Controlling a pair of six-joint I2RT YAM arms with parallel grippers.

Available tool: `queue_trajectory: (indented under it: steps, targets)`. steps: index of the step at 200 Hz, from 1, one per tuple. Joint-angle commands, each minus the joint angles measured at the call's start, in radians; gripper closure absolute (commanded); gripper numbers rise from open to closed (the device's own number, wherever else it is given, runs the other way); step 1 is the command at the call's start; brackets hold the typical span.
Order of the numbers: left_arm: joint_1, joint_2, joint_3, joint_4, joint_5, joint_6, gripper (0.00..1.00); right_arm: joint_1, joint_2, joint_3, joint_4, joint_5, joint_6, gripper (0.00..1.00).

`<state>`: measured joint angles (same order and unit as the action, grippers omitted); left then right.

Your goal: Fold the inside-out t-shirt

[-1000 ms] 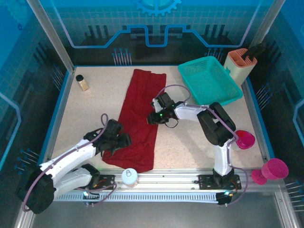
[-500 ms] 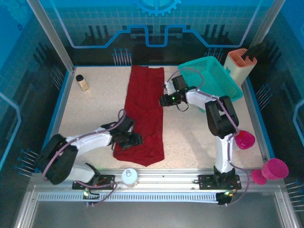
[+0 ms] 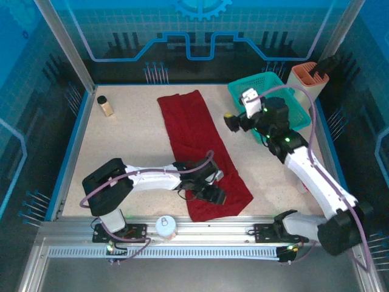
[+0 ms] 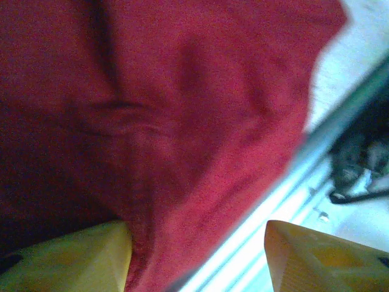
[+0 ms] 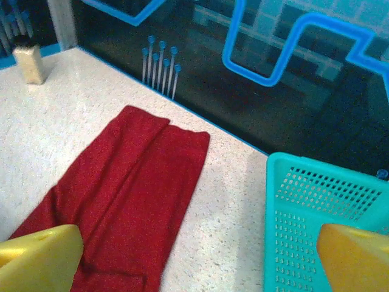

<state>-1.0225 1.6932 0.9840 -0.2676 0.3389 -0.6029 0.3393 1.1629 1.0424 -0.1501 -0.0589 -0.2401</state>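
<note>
On the surface (image 3: 134, 140), centre: the inside-out t-shirt (image 3: 200, 143) lies flat as one long, narrow, dark red band.
Band direction: diagonal; the far end points to the rear left, the near end to the front right.
Far end: squared off in the right wrist view, with a lengthwise crease where two layers overlap.
Near end: wider, lying close to the aluminium rail (image 3: 213, 230) at the front edge.
Left arm: stretched low across the surface from its base to the near end of the band.
Left gripper (image 3: 213, 194): positioned over the near end of the cloth, close to its front edge.
Left jaws: partly apart. The left wrist view shows red cloth under the gap between the yellow fingers (image 4: 67, 258), with the cloth edge and the rail beyond. No cloth is seen pinched.
Right arm: raised above the right half of the surface.
Right gripper (image 3: 233, 121): held in the air between the far part of the band and the teal basket (image 5: 316, 188), clear of the cloth.
Right jaws: spread wide, with nothing between them.
Teal basket: rear right corner, apart from the t-shirt.
Small bottle (image 3: 106, 106): upright at the rear left, well apart from the band.
Peach holder (image 3: 307, 76): at the basket's rear right corner.
White can (image 3: 165, 226): on the rail, near the band's near end.
</note>
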Motion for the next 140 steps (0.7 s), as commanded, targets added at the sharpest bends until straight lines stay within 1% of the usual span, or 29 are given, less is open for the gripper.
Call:
queue_trajectory:
  steps: [1, 8, 14, 19, 20, 24, 30, 35, 42, 53, 66, 74, 89, 104, 119, 127, 140]
  targets:
    - [-0.029, -0.184, 0.072, -0.096, 0.021, 0.320, 0.38, 0.007, 0.012, -0.023, -0.203, -0.196, -0.465, 0.00]
    - [-0.029, -0.249, 0.067, -0.102, -0.001, 0.431, 0.35, 0.012, 0.014, 0.007, -0.323, -0.237, -0.631, 0.00]
    - [-0.028, -0.303, 0.053, -0.101, 0.016, 0.550, 0.33, 0.012, 0.018, 0.035, -0.440, -0.280, -0.782, 0.00]
    - [-0.028, -0.346, 0.026, -0.097, 0.066, 0.711, 0.31, 0.009, 0.022, 0.047, -0.510, -0.297, -0.882, 0.00]
    - [-0.029, -0.354, 0.020, -0.097, 0.079, 0.728, 0.30, 0.009, 0.022, 0.048, -0.520, -0.298, -0.896, 0.00]
    - [-0.030, -0.386, -0.008, -0.106, 0.129, 0.879, 0.27, 0.008, 0.028, 0.053, -0.547, -0.292, -0.934, 0.00]
    - [-0.039, -0.427, -0.069, -0.122, 0.165, 1.053, 0.17, 0.010, 0.040, 0.058, -0.581, -0.280, -0.968, 0.00]
    - [-0.056, -0.454, -0.114, -0.126, 0.154, 1.163, 0.10, 0.014, 0.050, 0.061, -0.632, -0.279, -1.009, 0.00]
    - [-0.088, -0.471, -0.162, -0.120, 0.103, 1.251, 0.08, 0.031, 0.058, 0.060, -0.711, -0.251, -1.078, 0.00]
    - [-0.123, -0.469, -0.205, -0.119, 0.036, 1.297, 0.08, 0.073, 0.043, -0.004, -0.723, -0.146, -1.102, 0.00]
    - [-0.169, -0.460, -0.252, -0.101, -0.054, 1.326, 0.09, 0.112, 0.040, -0.082, -0.746, -0.076, -1.156, 0.00]
    - [-0.192, -0.454, -0.295, -0.041, -0.117, 1.328, 0.09, 0.140, 0.045, -0.135, -0.744, -0.042, -1.195, 0.00]
    - [-0.202, -0.436, -0.358, 0.112, -0.189, 1.308, 0.09, 0.186, 0.054, -0.256, -0.671, 0.014, -1.278, 0.00]
    - [-0.208, -0.391, -0.360, 0.188, -0.226, 1.306, 0.10, 0.192, 0.075, -0.313, -0.610, 0.061, -1.341, 0.00]
    - [-0.209, -0.326, -0.333, 0.190, -0.236, 1.332, 0.10, 0.190, 0.083, -0.346, -0.549, 0.076, -1.380, 0.00]
    - [-0.212, -0.290, -0.311, 0.155, -0.240, 1.357, 0.11, 0.189, 0.085, -0.353, -0.551, 0.069, -1.398, 0.00]
    - [-0.211, -0.241, -0.284, 0.110, -0.288, 1.362, 0.14, 0.195, 0.098, -0.359, -0.582, 0.059, -1.422, 0.00]
